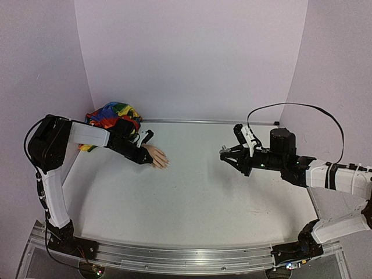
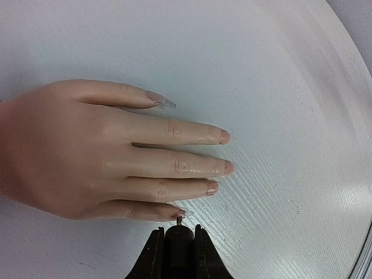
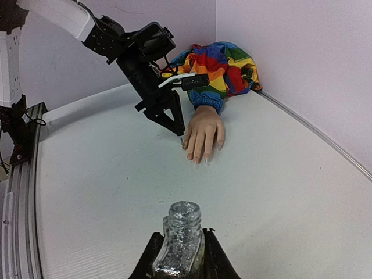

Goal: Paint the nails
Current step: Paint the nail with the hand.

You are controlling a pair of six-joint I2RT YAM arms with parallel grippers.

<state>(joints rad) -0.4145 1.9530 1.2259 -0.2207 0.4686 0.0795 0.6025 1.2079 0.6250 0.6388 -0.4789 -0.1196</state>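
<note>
**Spotter:** Where do the nails (image 2: 224, 137) lie from your left claw (image 2: 177, 228)?

**Me:** Right in front of it. The hand (image 2: 87, 157) lies palm down on the table (image 1: 192, 192). Its wrist goes into the sleeve (image 1: 113, 116), and its fingers point away from the sleeve. I come at the hand from its side, so the fingers run across my view, at right angles to the claw. The nearest finger's tip is just at my brush (image 2: 179, 220). I can't tell whether the two are touching.

**Spotter:** And the other nails?

**Me:** They are stacked beyond that finger, one after another, each farther from the claw. I judge the next move is a step straight across the hand. Each stroke should then run along the finger.

**Spotter:** What are the claws doing?

**Me:** The left claw is clenched on what looks like a thin brush, with only the tip poking out. The right claw (image 1: 232, 156) grasps the bottle (image 3: 183, 238), which is upright with its mouth uncovered, well apart from the hand and facing the fingertips.

**Spotter:** Which arm is nearer?

**Me:** The left, by far.
</note>
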